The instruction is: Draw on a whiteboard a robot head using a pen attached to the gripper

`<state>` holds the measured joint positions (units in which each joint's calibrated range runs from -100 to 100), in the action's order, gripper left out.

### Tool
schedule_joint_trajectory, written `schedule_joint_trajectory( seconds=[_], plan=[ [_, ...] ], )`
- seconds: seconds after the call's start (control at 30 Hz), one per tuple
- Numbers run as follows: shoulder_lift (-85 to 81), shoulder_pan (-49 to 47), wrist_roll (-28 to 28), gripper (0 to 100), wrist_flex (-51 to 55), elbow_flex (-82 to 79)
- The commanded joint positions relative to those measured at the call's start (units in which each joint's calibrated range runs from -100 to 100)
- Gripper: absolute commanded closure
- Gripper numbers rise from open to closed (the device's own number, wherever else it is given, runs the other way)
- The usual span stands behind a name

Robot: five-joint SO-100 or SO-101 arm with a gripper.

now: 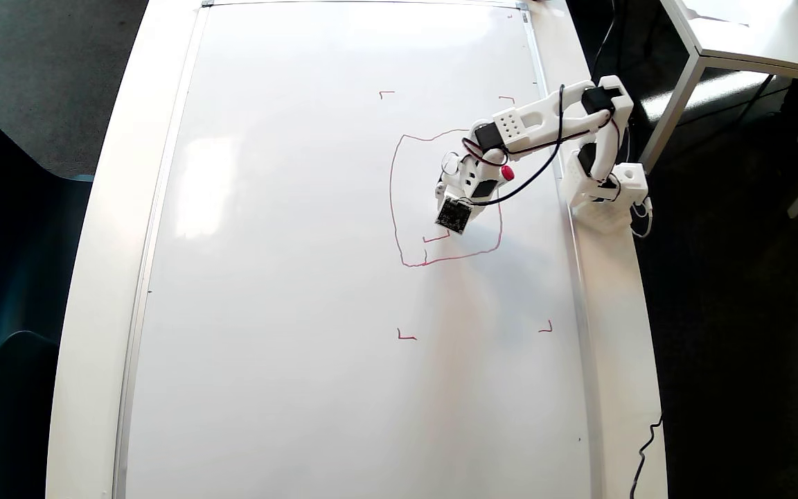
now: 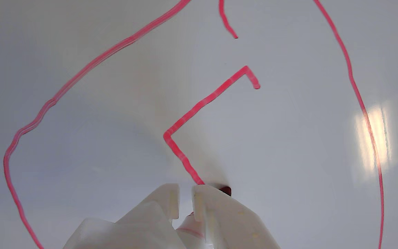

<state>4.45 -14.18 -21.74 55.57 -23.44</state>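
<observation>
The white 3D-printed plastic gripper (image 1: 456, 201) with black servos and a small black square module is seen pressed together around the slim white-barrelled pen (image 2: 189, 228), whose dark red tip (image 2: 225, 190) touches the large glossy white whiteboard (image 1: 288, 277) with its thin silver frame. In the overhead view the gripper is placed over the inside of the thin red robot head drawing (image 1: 393, 208), towards the lower part of its outline, and the red end of the pen (image 1: 507, 173) is shown on the side of the gripper towards the arm base. The rounded-square outline of the robot head appears to be closed and is judged as finished. Inside the outline, a small angular stroke (image 2: 206, 103) is being made: in the wrist view two sides and a short hook are drawn, and the line ends at the pen tip, so this small square is judged as not yet closed. A short separate curl (image 2: 227, 20) is also seen near it. Other inner features and any part above the outline cannot be found, so much of the drawing is judged to be left. Four small red corner ticks (image 1: 406, 337) are marked around the robot head.
</observation>
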Motion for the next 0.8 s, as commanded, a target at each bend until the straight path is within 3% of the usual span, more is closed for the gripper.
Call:
schedule_joint_trajectory(
  seconds=[0.0, 0.77],
  plan=[
    [0.29, 0.44, 0.3, 99, -1.62, 0.78],
    [0.29, -4.86, 0.83, 99, -6.31, 0.6]
  ],
)
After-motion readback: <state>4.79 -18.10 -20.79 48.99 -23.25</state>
